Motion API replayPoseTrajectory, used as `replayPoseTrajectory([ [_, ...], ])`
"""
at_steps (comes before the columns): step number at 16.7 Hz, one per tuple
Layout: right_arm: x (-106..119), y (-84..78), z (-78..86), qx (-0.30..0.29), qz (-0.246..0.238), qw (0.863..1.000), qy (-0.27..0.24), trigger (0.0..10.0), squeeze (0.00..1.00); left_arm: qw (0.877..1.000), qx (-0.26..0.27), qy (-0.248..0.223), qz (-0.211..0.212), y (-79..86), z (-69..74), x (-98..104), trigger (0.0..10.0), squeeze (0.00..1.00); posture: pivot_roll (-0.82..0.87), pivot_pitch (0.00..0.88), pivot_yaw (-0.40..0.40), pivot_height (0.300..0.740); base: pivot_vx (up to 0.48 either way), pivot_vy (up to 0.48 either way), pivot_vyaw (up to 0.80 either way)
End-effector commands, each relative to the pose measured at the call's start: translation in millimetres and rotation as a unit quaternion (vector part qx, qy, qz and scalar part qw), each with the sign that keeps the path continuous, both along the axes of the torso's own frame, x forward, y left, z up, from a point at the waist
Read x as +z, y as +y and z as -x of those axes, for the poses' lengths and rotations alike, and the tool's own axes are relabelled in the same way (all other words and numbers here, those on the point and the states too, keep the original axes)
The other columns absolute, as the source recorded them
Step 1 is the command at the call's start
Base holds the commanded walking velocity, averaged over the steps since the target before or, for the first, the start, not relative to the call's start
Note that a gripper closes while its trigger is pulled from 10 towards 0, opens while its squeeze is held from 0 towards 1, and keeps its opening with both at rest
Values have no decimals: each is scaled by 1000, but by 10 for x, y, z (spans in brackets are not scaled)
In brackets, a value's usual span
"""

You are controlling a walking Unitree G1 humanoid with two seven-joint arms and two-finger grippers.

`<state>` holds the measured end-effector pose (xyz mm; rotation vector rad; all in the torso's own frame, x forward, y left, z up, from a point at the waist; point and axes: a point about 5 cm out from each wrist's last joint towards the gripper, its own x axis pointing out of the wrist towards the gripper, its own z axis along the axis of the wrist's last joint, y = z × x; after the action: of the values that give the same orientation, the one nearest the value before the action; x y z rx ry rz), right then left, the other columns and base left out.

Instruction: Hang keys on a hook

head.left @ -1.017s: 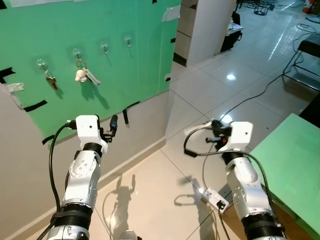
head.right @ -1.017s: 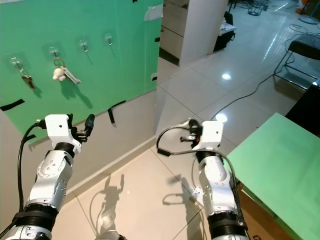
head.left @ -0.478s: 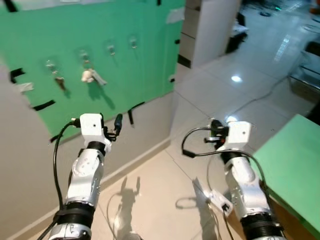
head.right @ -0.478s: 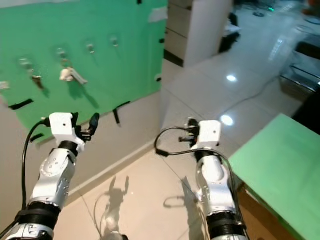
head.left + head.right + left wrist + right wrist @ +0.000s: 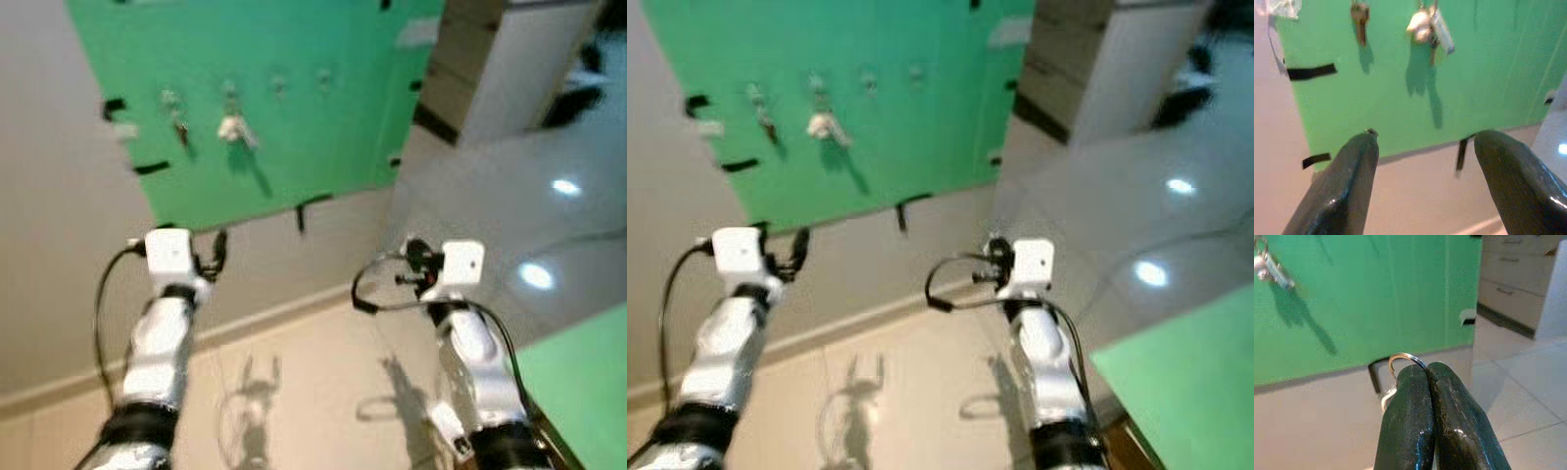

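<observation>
A green board (image 5: 323,137) on the wall carries a row of small hooks. A dark bunch of keys (image 5: 179,125) hangs on the leftmost one, and keys with a white charm (image 5: 235,128) hang on the one beside it. The two hooks (image 5: 280,84) to their right are bare. My right gripper (image 5: 1426,369) is shut on a metal key ring (image 5: 1400,359), raised in front of me (image 5: 409,266) well short of the wall. My left gripper (image 5: 1425,142) is open and holds nothing, pointing at the board below the hung keys (image 5: 1422,27).
Grey wall runs under the board, with black tape strips (image 5: 301,215) and a skirting board (image 5: 274,308). A white cabinet (image 5: 519,69) stands at the back right. A green table (image 5: 588,377) is close on my right. Glossy tiled floor lies ahead.
The whole picture has shifted right and blurred, so the camera has turned left toward the board. Both arms keep the same pose, with the ring still held.
</observation>
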<state>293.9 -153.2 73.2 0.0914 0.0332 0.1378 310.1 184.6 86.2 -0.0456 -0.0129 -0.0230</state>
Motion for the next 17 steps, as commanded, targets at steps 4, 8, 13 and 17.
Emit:
replayPoseTrajectory([
  [4,-28,-1,-15,7,-1,1000,14,10000,0,999,-24,16,-29,-52,48,-39,10000,0,-23,0,9,740,0,0,489],
  [8,-68,-131,5,-11,-1,999,34,10000,0,994,-52,94,-34,162,418,-398,10000,0,-9,0,-21,740,0,0,350],
  [13,-97,-157,94,-10,-1,999,30,10000,0,998,-58,15,-22,5,253,-53,10000,0,-22,0,-10,740,93,0,235],
  [17,-36,-136,27,-4,3,1000,21,10000,0,997,-71,-1,-21,-91,227,41,10000,0,-16,0,-9,740,477,0,534],
])
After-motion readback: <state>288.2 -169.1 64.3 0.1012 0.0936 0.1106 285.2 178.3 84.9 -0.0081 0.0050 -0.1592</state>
